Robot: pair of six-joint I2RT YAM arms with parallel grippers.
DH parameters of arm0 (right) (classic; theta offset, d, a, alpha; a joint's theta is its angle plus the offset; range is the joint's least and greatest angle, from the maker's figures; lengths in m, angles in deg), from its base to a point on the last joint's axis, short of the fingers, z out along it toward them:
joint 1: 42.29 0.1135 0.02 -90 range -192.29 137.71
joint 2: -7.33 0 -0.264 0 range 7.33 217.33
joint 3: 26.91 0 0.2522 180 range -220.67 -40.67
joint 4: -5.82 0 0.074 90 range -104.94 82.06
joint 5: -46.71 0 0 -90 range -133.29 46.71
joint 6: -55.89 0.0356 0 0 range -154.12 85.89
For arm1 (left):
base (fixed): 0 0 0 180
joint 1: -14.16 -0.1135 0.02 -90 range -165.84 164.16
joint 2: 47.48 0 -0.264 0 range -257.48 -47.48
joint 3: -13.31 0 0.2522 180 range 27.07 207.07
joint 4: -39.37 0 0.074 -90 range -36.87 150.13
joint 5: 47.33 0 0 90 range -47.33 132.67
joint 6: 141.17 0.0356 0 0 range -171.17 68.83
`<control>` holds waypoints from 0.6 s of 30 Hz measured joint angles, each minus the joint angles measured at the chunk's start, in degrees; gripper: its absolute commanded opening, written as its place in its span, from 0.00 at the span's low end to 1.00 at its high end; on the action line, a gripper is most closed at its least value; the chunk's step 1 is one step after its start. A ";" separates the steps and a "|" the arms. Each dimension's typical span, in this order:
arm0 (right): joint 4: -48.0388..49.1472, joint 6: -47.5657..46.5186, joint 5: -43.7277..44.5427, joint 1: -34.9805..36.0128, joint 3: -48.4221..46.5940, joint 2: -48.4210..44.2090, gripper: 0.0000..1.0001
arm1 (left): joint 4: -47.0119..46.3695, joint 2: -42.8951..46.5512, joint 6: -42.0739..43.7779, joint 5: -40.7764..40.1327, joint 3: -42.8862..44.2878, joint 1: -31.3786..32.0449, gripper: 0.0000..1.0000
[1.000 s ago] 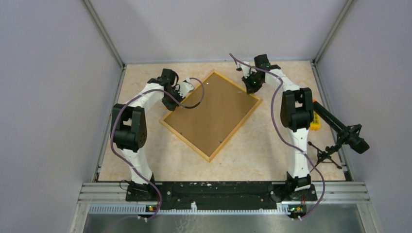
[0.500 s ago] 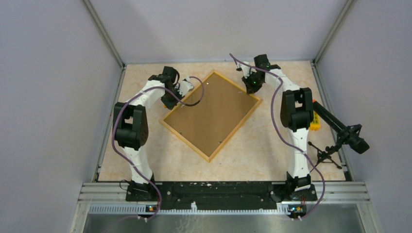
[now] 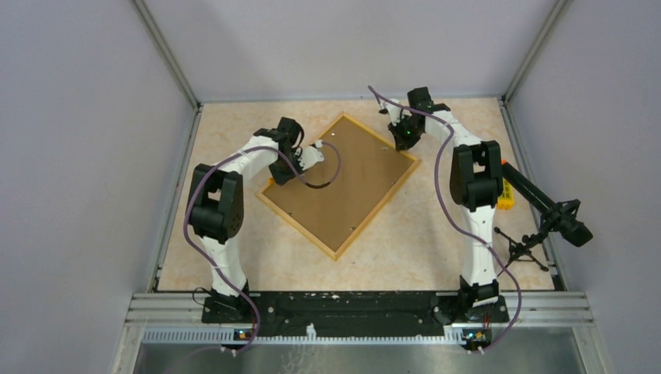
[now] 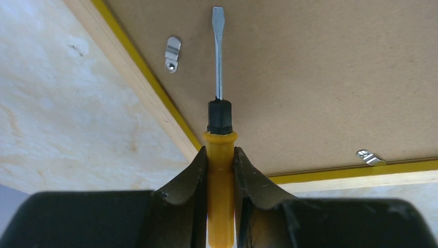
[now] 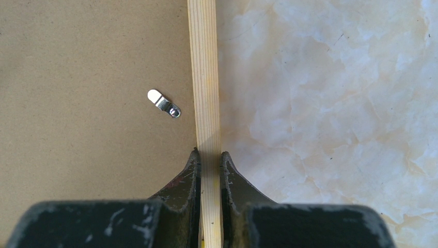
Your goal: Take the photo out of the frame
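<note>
The frame [image 3: 347,187] lies face down on the table, its brown back panel [image 4: 320,77] up and turned like a diamond. The photo is hidden under that panel. My left gripper [image 3: 312,152] hangs over the frame's left corner, shut on the yellow handle of a flat screwdriver [image 4: 219,51]. Its blade points across the panel, beside a metal clip [image 4: 172,53]. A second clip [image 4: 369,156] sits near the other edge. At the far right edge my right gripper [image 3: 405,140] is shut on the frame's light wooden rim [image 5: 205,77], close to a clip [image 5: 164,103].
A small yellow block [image 3: 507,195] lies by the right arm, next to a black boom and small tripod [image 3: 546,210]. Enclosure walls stand on three sides. Bare marble tabletop [image 3: 405,241] lies in front of the frame.
My left arm has shifted slightly over the frame's left corner, carrying the screwdriver. The right arm and the frame have not moved.
</note>
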 measured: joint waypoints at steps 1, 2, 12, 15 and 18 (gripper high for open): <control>0.00 0.00 0.00 0.00 0.00 0.00 0.00 | 0.07 0.00 0.07 0.02 0.02 0.26 0.00; 0.00 0.02 0.00 0.00 0.00 0.00 0.00 | 0.17 0.00 0.09 0.07 0.04 0.48 0.00; -1.33 1.22 -1.49 -0.15 1.33 -1.01 0.75 | 7.21 -0.02 -6.27 15.08 13.11 -3.43 0.00; -3.19 1.70 -3.52 -0.17 4.66 -3.30 0.86 | 8.76 -0.02 -7.93 21.18 15.93 -5.07 0.00; -3.39 1.14 -6.54 -0.31 8.52 -6.67 0.88 | 12.15 -0.02 -8.96 27.23 18.12 -5.73 0.00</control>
